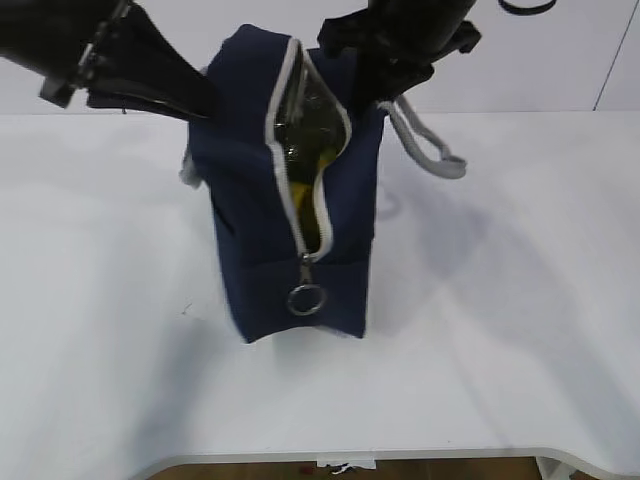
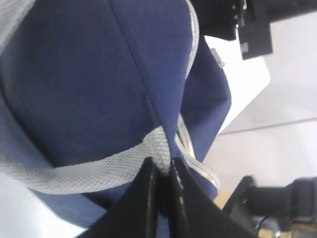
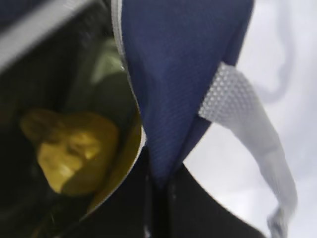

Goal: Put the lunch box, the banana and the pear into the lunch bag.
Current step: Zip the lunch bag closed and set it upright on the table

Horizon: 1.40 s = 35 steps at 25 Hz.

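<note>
Both top edges of the lunch bag point(image 1: 290, 200) are pinched: the left by the left gripper point(image 2: 163, 171) at a grey strap point(image 2: 89, 173), the right by the right gripper point(image 3: 158, 181); the pear point(image 3: 74, 148) is seen inside.

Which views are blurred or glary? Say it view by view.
Exterior view: fairly sharp, soft shadows beside the lunch bag, the foil lining glints. Left wrist view: close fabric slightly soft, background blurred. Right wrist view: the strap and the yellow shape inside are out of focus.
</note>
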Available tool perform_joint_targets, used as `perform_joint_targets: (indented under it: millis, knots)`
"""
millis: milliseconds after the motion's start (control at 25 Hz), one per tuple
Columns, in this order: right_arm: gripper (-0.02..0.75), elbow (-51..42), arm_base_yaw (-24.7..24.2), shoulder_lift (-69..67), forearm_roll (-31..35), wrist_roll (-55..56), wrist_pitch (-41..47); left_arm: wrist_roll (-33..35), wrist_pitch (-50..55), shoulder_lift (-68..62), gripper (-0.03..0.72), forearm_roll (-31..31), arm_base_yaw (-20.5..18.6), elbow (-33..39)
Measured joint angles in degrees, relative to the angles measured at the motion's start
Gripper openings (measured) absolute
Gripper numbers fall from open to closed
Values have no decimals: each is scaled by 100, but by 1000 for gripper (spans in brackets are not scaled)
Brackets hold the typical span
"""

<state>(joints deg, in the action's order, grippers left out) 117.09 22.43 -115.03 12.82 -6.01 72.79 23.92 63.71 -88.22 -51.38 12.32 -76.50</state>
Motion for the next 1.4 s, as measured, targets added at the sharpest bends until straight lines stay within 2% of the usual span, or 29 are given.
perform_joint_targets:
  millis: [40,80,160,440,520,560,600,640,680,720,760,800,840,880,1000,1200,1280,1400]
  knots:
    - [1,0,0,54,-120,16,0,0,-297,-139,9,-335,253,0]
    - [1,0,0,102,-251,23,8,0,-297,-139,9,-354,253,0]
    - [1,0,0,140,-485,35,21,0,-700,-397,9,-560,552,0]
    - [10,-9,0,143,-671,57,41,104,-1115,-884,9,-714,757,0]
    - [55,-9,0,143,-671,57,29,116,-1123,-1007,16,-753,757,-8]
    - [106,-9,0,143,-671,57,0,116,-1123,-1007,16,-753,757,-8]
    - [185,-9,0,143,-684,68,-25,128,-1166,-1089,53,-767,771,-8]
    - [249,-9,0,143,-699,96,-38,128,-1166,-1089,53,-767,771,-8]
    - [327,-9,0,143,-741,143,-47,141,-1207,-1135,162,-782,775,-13]
    - [395,-9,0,143,-767,192,-47,154,-1207,-1134,220,-791,775,-37]
    - [439,-9,0,143,-782,217,-62,154,-1207,-1134,220,-791,775,-37]
    - [473,-9,0,143,-790,234,-62,164,-1144,-1134,344,-791,775,-168]
    - [493,-9,0,143,-790,260,-62,167,-1053,-1134,400,-745,775,-297]
    - [503,-9,0,153,-790,273,-62,177,-985,-1134,400,-745,775,-297]
    - [517,-9,0,272,-790,284,-62,177,-464,-1134,445,-394,775,-692]
    - [519,-26,0,791,-790,296,-62,16,299,-1134,452,61,775,-1014]
    - [519,-133,0,1018,-790,296,-62,-386,554,-1120,452,739,775,-1235]
    - [519,-469,0,1385,-790,296,-62,-714,601,-1002,452,1410,775,-1266]
